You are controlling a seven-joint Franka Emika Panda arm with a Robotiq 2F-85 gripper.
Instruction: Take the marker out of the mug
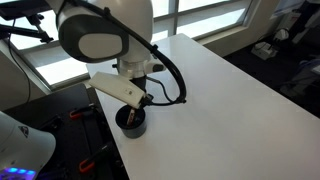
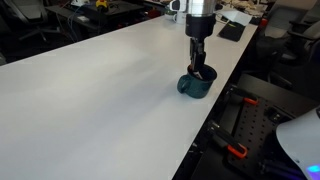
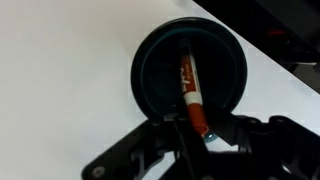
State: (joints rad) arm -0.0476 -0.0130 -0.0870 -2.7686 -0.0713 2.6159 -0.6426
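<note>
The dark mug [image 3: 146, 70] stands on the white table, close to its edge, and shows in both exterior views [image 1: 132, 122] [image 2: 193, 87]. The reddish-orange marker [image 3: 187, 85] leans inside it, with its upper end rising over the near rim. My gripper [image 3: 200, 128] reaches straight down over the mug in both exterior views [image 1: 135, 108] [image 2: 199, 70]. Its fingers sit tight on either side of the marker's upper end and look shut on it. The marker's lower end still rests inside the mug.
The white table [image 1: 225, 85] [image 2: 90, 100] spreads wide away from the mug. The table edge runs right beside the mug, with dark floor, cables and red-handled clamps [image 2: 237, 152] below it. A black object [image 2: 232, 31] lies at the table's far corner.
</note>
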